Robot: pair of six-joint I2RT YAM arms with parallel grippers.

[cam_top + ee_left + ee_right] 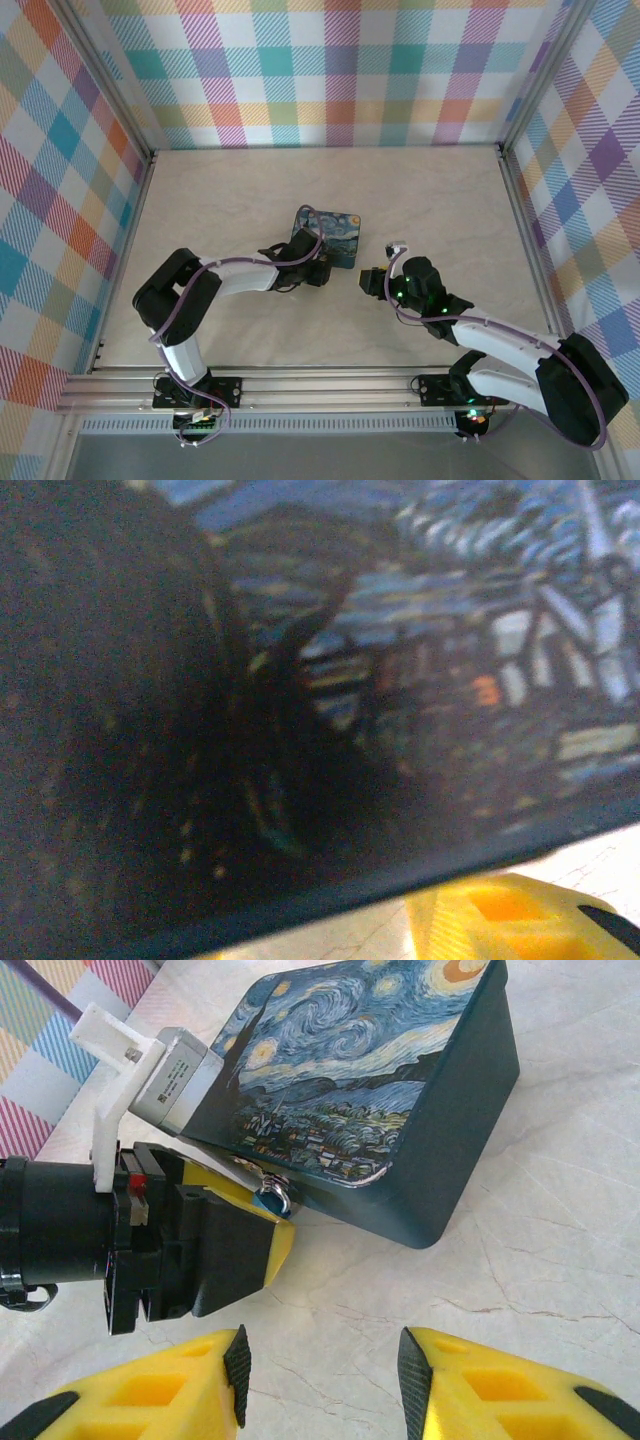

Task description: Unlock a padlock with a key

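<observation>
Just at the left gripper's (278,1230) tip lies the padlock (273,1198).

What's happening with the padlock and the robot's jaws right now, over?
Right gripper: jaws open, empty. Left gripper: jaws at the padlock, grip unclear. Tin sits close beside the padlock, crowding it.

I'm seeing the tin (340,238) lying flat on the pale table (450,200), its starry painted lid facing up. Plaid walls (340,70) are enclosing the table on three sides.
</observation>
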